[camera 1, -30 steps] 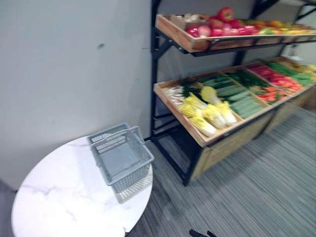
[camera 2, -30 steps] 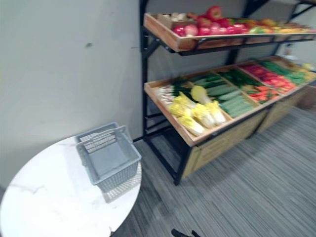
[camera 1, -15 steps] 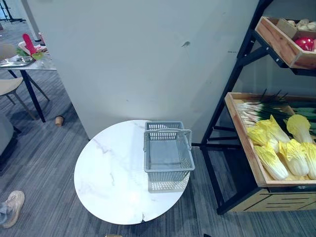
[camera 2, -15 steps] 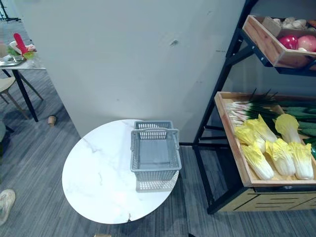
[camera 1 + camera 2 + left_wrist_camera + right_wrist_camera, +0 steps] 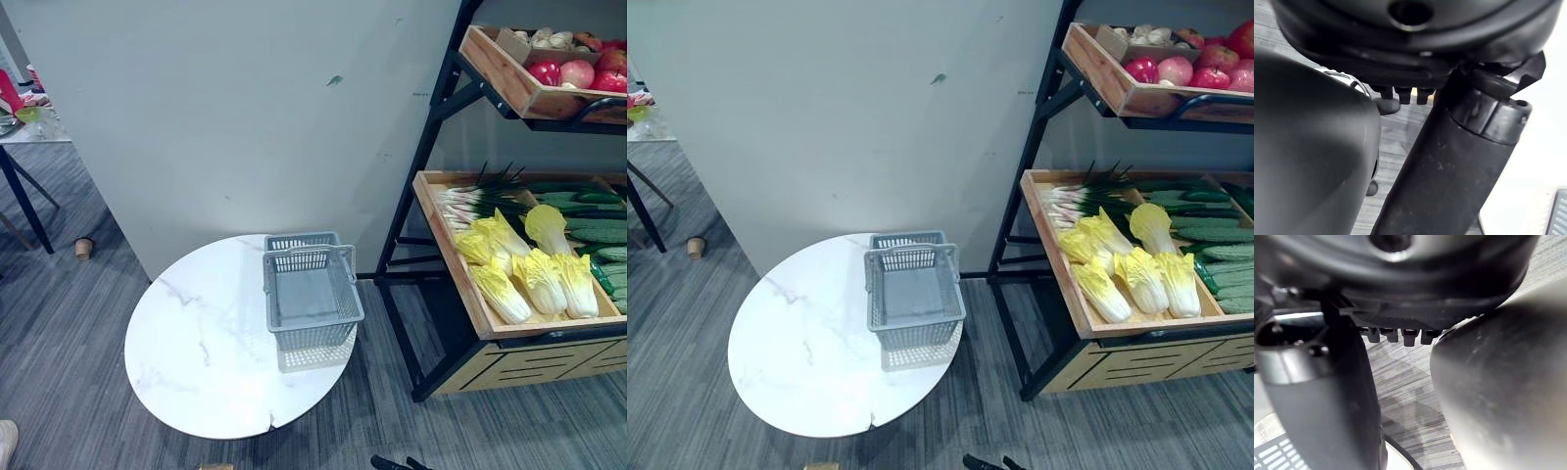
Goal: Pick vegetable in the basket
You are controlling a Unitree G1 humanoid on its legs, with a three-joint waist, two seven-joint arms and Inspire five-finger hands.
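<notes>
An empty grey plastic basket (image 5: 312,299) stands on the right part of a round white marble table (image 5: 196,362), its handles raised. To its right, a wooden shelf tray (image 5: 460,284) holds yellow-green cabbages (image 5: 534,279), green onions (image 5: 470,196) and cucumbers (image 5: 598,230). My left hand (image 5: 1400,29) shows in its wrist view with straight fingertips (image 5: 1403,95) pointing at the grey floor and nothing held. My right hand (image 5: 1400,274) shows the same way, fingertips (image 5: 1411,337) straight and bare. Both hands hang low, away from basket and shelf.
A black metal shelf frame (image 5: 402,245) stands between table and vegetables. The upper tray (image 5: 500,73) holds red apples. A grey partition wall (image 5: 225,117) rises behind the table. A paper cup (image 5: 84,248) lies on the floor at left, near another table's leg (image 5: 24,201).
The whole picture has shifted: the head camera swung from the shelf toward the table, then slightly back right. The basket and vegetables themselves have not moved.
</notes>
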